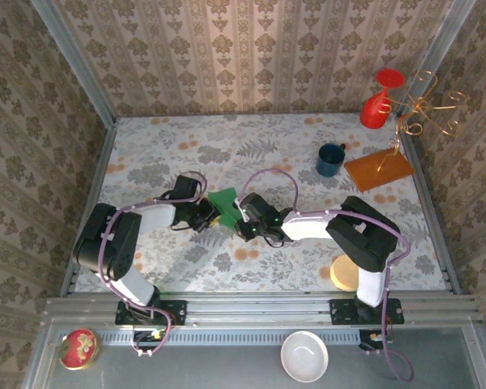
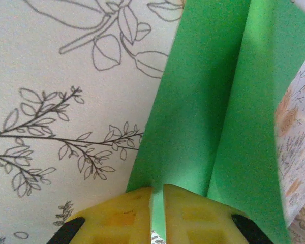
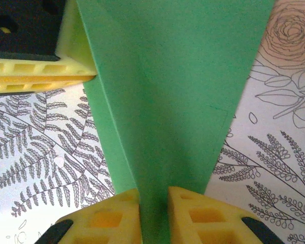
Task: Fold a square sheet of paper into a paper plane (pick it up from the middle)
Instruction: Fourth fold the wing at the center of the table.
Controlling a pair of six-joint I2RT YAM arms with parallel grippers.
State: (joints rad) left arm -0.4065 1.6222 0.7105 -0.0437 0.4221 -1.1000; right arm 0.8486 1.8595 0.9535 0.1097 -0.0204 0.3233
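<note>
**Pinching of the green paper by both grippers, with much of it hidden**

The green paper is found near the middle of the tabletop, a little toward the left edge, and is caught between the two arms. From above, most of it is covered by the left gripper and the right gripper. Its outline cannot be made out there, nor can it be told whether it is lifted clear of the surface.

In the left wrist view the paper is cut off at the top, and a lengthwise crease is seen. The left gripper is drawn almost closed, with only a sliver of green in the slit between its jaws.

In the right wrist view the paper also runs out of frame. The right gripper is held narrow, and a band of paper is clamped between its jaws. One yellow finger of the left gripper is seen at the paper's left edge.

Toward the far right corner a blue mug and an orange-brown board are set. A tan disc by the near edge is mostly in view beside the right arm.
</note>
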